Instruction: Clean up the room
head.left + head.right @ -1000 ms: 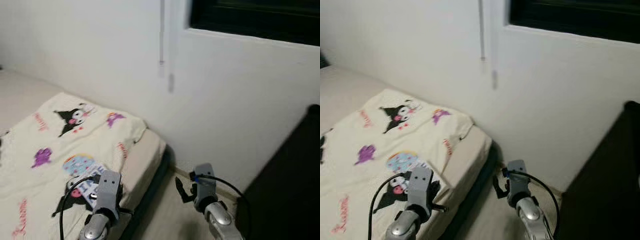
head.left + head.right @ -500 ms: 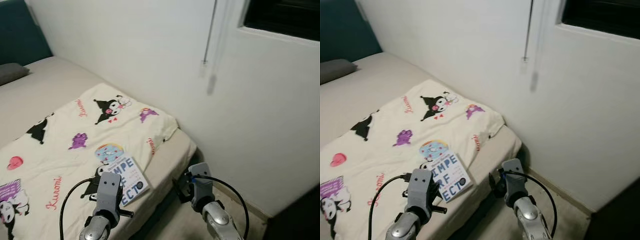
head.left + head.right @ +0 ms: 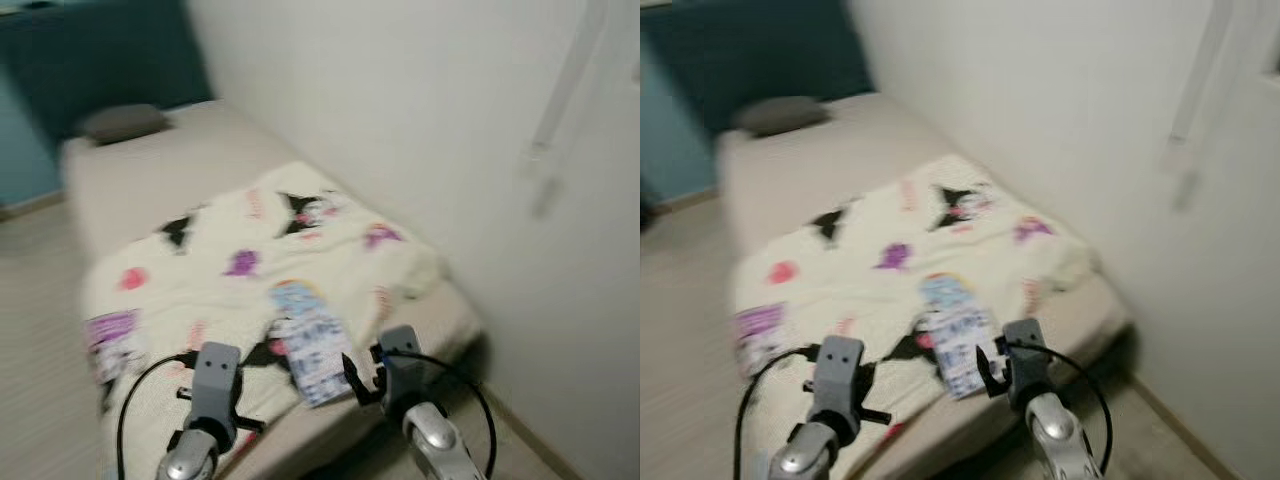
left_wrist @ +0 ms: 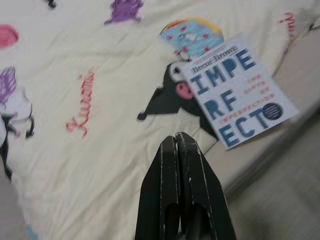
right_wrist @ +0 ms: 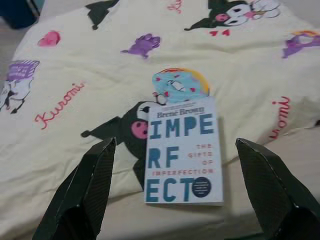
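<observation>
Head views are pretty blurry here, but the layout's clear enough. There's a bed (image 3: 130,190) running along a white wall (image 3: 400,110), with a cream blanket (image 5: 90,75) covered in cartoon prints spread over the foot half. A book (image 5: 182,150) with big blue letters on a white cover lies flat on the blanket, right near the foot edge of the bed, its lower end hanging just over the blanket's hem onto the bare mattress. A grey pillow (image 3: 122,122) sits up at the far head end by a dark headboard (image 3: 100,60).

Left pincer (image 4: 176,145) is pressed together, hovering over the blanket just beside the book. Right pincer (image 5: 182,190) is spread wide, hanging short of the book and pointing towards it, not touching it.
</observation>
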`<state>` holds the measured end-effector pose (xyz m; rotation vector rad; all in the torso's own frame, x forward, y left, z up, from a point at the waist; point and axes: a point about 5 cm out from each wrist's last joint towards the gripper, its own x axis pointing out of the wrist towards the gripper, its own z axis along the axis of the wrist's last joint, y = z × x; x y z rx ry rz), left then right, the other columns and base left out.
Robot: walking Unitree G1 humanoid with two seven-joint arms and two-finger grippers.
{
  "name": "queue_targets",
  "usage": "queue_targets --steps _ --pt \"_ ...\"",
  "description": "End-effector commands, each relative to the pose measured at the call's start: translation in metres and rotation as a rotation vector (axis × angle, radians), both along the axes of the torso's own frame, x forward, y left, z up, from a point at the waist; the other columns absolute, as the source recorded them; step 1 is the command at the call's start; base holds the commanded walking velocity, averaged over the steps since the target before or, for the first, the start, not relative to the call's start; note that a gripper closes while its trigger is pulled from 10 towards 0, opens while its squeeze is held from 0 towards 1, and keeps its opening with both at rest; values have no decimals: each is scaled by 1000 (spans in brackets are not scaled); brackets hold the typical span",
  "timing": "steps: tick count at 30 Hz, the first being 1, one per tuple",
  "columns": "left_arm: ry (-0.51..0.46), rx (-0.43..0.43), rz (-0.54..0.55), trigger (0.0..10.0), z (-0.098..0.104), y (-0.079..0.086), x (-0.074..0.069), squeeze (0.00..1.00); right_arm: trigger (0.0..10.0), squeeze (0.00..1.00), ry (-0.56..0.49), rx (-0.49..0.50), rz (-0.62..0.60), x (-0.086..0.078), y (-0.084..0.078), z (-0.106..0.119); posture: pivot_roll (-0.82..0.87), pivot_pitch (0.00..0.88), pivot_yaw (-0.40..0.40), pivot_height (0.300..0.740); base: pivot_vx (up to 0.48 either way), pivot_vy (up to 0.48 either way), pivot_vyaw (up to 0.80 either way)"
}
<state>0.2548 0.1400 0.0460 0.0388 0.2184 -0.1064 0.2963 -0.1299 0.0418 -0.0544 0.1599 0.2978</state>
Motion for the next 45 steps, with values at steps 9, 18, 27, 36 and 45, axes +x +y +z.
queue_targets --steps 9,18,27,36,45 --pt "9 29 -18 10000 -2 0 -2 0 10000 0 21 2 -18 -3 -3 -5 9 155 19 740 0 0 0" --pt "6 30 -19 10000 -1 -1 -1 0 10000 0 21 8 -21 -3 -4 -5 7 160 20 740 0 -323 0" --pt "14 -6 2 10000 -2 -1 -1 0 10000 0 21 6 -23 -4 -5 -5 4 160 19 740 0 -280 0" --pt "29 -20 9 10000 -4 1 -2 0 10000 0 21 5 -22 -3 -4 -4 6 163 18 740 0 136 0" --pt "23 -13 22 10000 -3 3 -2 0 10000 0 22 5 -20 -3 -4 -4 4 168 21 740 0 0 0"
